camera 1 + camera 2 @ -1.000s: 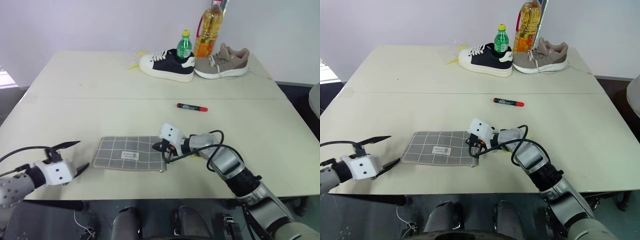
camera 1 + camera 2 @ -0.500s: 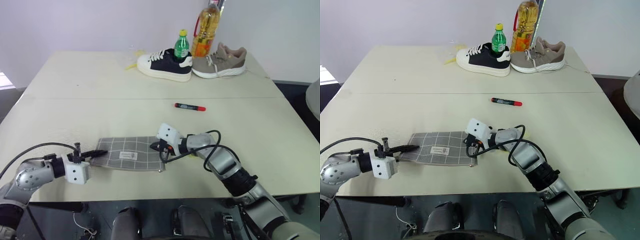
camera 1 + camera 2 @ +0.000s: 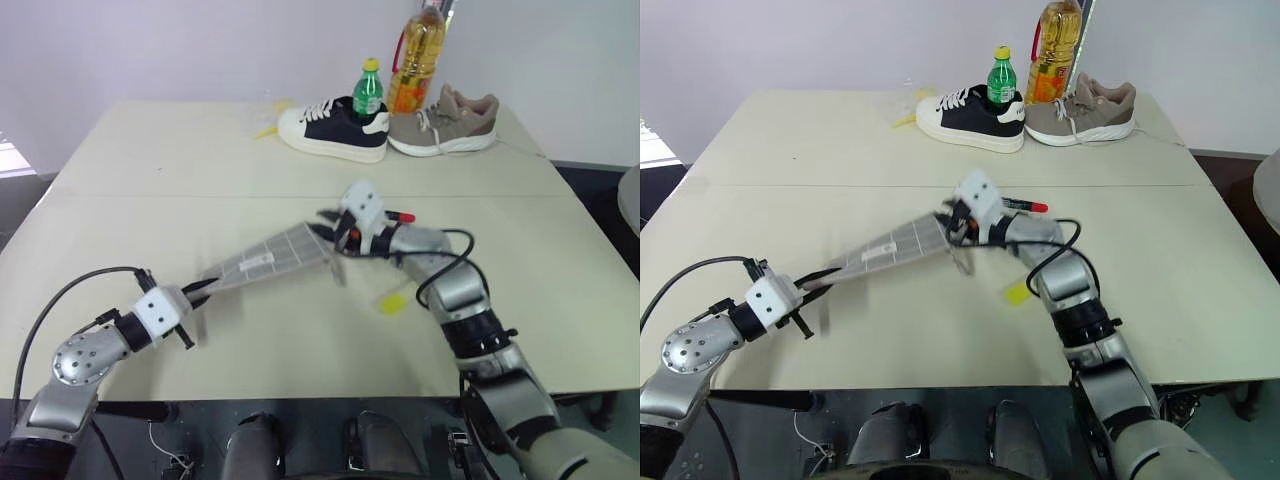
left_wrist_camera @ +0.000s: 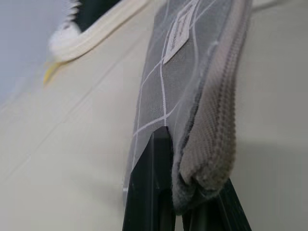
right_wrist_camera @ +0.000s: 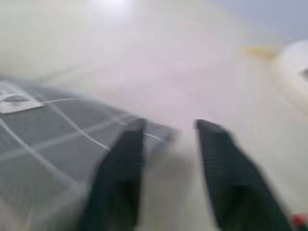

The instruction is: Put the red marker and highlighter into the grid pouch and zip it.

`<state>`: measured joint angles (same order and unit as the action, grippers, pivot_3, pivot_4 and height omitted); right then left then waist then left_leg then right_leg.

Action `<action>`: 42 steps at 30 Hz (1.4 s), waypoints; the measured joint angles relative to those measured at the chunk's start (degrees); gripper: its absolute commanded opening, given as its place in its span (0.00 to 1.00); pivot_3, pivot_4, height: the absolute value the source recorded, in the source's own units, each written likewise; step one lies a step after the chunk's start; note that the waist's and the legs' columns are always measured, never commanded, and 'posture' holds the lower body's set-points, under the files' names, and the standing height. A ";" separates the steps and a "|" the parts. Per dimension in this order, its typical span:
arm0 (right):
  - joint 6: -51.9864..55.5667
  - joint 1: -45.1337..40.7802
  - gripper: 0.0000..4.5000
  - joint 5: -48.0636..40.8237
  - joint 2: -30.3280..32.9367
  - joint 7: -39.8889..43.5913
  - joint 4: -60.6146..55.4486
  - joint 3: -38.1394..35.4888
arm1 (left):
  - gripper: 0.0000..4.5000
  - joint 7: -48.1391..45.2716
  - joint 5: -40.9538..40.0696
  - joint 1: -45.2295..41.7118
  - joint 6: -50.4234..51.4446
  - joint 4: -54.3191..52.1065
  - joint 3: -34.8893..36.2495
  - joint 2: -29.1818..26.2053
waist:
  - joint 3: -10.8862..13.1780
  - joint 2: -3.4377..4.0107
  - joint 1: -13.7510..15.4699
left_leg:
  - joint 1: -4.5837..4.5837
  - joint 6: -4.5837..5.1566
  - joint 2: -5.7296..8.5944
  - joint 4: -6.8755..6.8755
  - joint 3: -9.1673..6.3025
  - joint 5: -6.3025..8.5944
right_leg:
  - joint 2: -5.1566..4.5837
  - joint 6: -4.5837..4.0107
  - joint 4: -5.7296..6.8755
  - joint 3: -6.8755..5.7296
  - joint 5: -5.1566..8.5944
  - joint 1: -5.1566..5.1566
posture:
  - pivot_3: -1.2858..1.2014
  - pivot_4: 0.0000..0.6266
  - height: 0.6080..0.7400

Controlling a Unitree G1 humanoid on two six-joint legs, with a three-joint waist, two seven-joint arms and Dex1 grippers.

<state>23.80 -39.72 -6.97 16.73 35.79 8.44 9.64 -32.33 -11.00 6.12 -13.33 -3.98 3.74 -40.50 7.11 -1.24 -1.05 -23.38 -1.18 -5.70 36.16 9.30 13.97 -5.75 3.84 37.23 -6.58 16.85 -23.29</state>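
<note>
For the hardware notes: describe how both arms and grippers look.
Both arms are built of silver-grey metallic segments with black joints, ending in white boxy wrist blocks. The left gripper and right gripper each have two slim black fingers. A loose black cable loops beside each forearm.

Lab-like room: table with things on it, plain wall (image 3: pixel 180 45).

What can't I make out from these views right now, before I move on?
- Red marker: only its red end and part of the barrel show in the head views; the right claw hides the rest.
- Grid pouch: it hangs tilted above the table, so I cannot tell whether the zip is open.
- Right claw's hold on the pouch: the right wrist view is blurred.
- Highlighter: too small in the head views to tell which end is the cap.
</note>
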 measured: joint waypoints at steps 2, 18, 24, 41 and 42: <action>-1.02 -1.56 0.85 1.15 1.11 -2.03 3.17 -1.59 | 0.00 3.38 0.31 0.01 6.37 -3.35 -0.04 2.82 | -0.02 -0.03 0.08 | 0.00 0.00 0.02 0.01 0.00 0.00 | -0.01 0.00 -0.01 0.00 0.00 0.03 | 0.52 0.24 0.74; 4.45 2.90 0.85 3.30 -2.48 -2.01 6.40 1.51 | 0.00 11.86 6.74 -2.60 38.64 -20.57 -7.52 11.59 | -0.07 -0.09 -0.05 | 0.00 -0.08 -0.05 -0.01 -0.03 -0.05 | 0.12 -0.03 0.02 0.03 0.00 0.19 | 0.52 0.24 0.74; 5.84 2.89 0.44 3.34 -4.52 -3.94 6.34 1.28 | 0.00 10.99 6.83 -3.67 39.93 -20.86 -7.35 11.55 | -0.08 -0.10 0.01 | -0.01 -0.08 -0.04 -0.02 -0.04 -0.05 | 0.11 -0.03 0.01 0.03 0.00 0.19 | 0.52 0.24 0.74; 6.81 2.95 0.00 8.45 -0.41 -1.51 -2.42 8.51 | 0.00 13.85 7.90 -10.17 48.25 -20.71 -8.44 18.09 | -0.09 -0.13 0.17 | -0.03 -0.08 -0.01 0.00 -0.07 -0.05 | 0.11 -0.03 0.01 0.03 0.00 0.22 | 0.52 0.24 0.74; 6.80 2.95 0.00 9.03 0.24 -0.75 -3.55 9.53 | 0.00 13.99 7.93 -10.93 48.91 -20.65 -8.91 18.73 | -0.10 -0.15 0.19 | -0.03 -0.08 0.00 0.00 -0.07 -0.05 | 0.11 -0.03 0.00 0.03 0.00 0.22 | 0.52 0.24 0.74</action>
<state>30.59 -36.78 2.06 16.98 35.04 4.89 19.17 -18.34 -3.07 -4.81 35.57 -24.63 -5.16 -21.76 7.01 -1.39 -0.86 -23.41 -1.26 -5.70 36.16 9.23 13.92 -5.64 3.81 37.23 -6.55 16.84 -23.07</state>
